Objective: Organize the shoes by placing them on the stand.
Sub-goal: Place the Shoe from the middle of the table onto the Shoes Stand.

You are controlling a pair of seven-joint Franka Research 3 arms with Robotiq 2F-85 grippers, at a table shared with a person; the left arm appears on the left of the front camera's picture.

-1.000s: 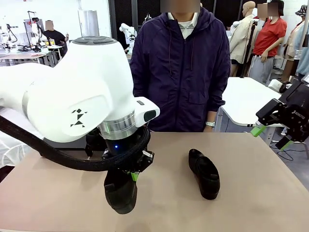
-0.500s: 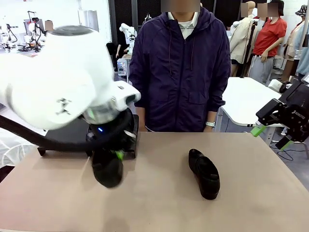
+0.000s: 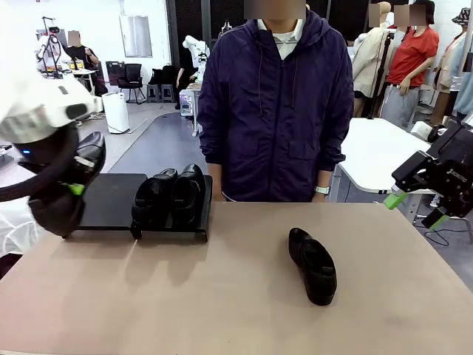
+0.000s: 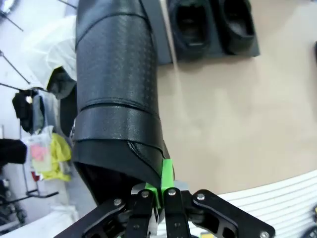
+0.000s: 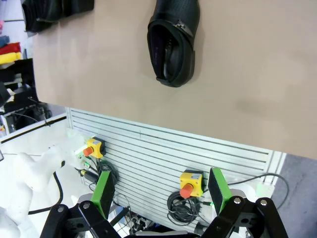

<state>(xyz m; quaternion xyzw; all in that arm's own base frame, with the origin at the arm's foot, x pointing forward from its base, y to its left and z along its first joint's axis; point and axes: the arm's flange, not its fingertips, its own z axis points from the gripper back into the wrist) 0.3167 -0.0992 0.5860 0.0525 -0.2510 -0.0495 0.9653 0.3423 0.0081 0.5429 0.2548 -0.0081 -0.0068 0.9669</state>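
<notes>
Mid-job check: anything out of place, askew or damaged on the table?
Nothing damaged or spilled. One loose shoe sits alone on the table, angled, well apart from the stand, where two shoes sit side by side at its right end. The left gripper holds a fourth shoe by its heel rim, near the stand's left end.

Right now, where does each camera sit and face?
Front: fixed between the arms, faces the person across the table; left gripper, right gripper show.
Left wrist: on that wrist, looks along shut fingers and the held shoe toward the stand.
Right wrist: on that wrist, looks down past open fingers at the lone shoe.
Shared: lone shoe, front and right wrist.
</notes>
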